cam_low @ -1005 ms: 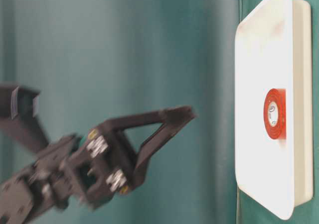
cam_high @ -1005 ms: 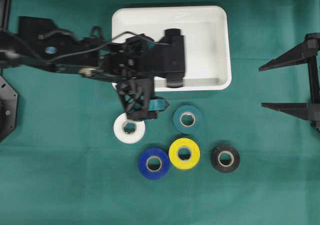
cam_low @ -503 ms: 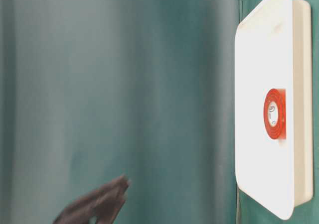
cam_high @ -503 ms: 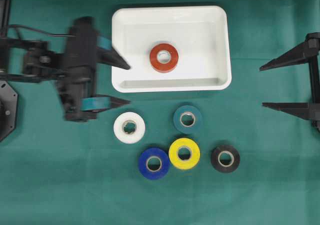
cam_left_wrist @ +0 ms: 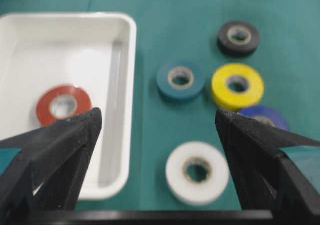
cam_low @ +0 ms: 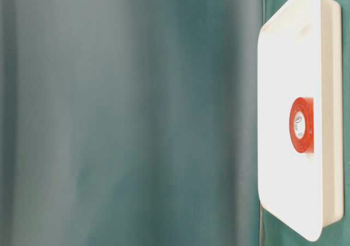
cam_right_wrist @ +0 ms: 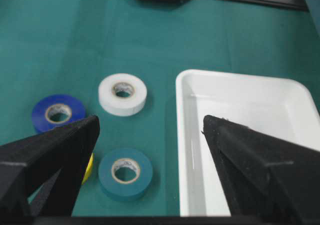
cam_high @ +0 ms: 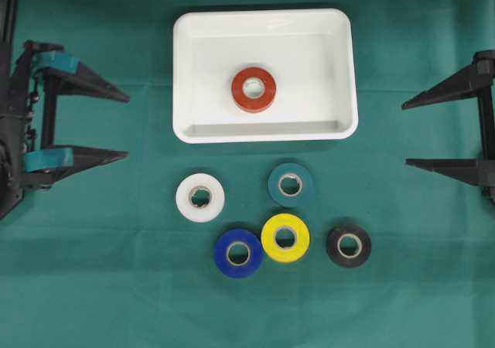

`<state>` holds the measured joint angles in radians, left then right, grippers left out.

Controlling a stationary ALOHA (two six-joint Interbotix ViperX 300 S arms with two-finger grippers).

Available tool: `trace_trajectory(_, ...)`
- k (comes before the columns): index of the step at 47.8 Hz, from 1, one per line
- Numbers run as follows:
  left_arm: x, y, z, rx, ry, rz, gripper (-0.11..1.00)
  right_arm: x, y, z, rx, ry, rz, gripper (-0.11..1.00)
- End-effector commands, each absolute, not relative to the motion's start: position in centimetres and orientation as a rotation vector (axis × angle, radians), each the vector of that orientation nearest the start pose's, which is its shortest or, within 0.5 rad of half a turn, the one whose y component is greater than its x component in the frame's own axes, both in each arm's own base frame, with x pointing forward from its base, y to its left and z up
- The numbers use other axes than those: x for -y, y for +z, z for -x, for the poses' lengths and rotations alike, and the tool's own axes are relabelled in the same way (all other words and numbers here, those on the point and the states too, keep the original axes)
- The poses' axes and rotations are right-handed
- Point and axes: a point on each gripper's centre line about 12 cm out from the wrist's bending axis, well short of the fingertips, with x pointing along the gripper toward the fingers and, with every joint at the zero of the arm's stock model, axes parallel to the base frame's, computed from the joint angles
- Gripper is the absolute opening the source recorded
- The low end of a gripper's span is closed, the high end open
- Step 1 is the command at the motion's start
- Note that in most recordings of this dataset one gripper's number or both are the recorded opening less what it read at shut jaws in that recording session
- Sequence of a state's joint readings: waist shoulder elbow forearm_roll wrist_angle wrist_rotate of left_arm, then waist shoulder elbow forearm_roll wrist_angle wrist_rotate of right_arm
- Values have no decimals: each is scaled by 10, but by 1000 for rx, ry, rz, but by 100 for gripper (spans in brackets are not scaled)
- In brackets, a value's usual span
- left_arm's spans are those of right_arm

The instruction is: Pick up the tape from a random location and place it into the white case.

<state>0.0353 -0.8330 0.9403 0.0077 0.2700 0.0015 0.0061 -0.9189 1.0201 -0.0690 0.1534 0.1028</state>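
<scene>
Though scattered, six tape rolls.

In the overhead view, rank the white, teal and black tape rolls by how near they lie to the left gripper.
Nearest first from the left gripper at the left edge:
1. White roll, leftmost on the cloth.
2. Teal roll, middle, below the white case.
3. Black roll, farthest right.

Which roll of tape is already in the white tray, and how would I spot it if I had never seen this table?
Start at the white case, the big shallow tray at the top middle of the green cloth. One roll lies flat near its centre: the red tape. It is the only red roll and the only one inside; the other five lie on the cloth below the tray.
</scene>
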Motion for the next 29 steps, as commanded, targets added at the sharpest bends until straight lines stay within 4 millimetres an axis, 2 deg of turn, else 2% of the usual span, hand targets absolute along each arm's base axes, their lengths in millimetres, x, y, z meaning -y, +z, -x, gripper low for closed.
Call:
trace_trajectory(1,-8,298,-222,-339,34,-5,96,-1,307,-213,-225,-5,-31,92)
trace_trajectory(10,-8,290,-216,-319,34,-5,96,0,306,-213,-228,-6,-29,92)
trace_trajectory(22,-7,289,-217,-324,32,-1,96,-1,307,-213,-227,-5,-40,92)
trace_trajectory(29,-7,289,-217,-324,34,2,96,-9,307,-212,-234,30,-51,92)
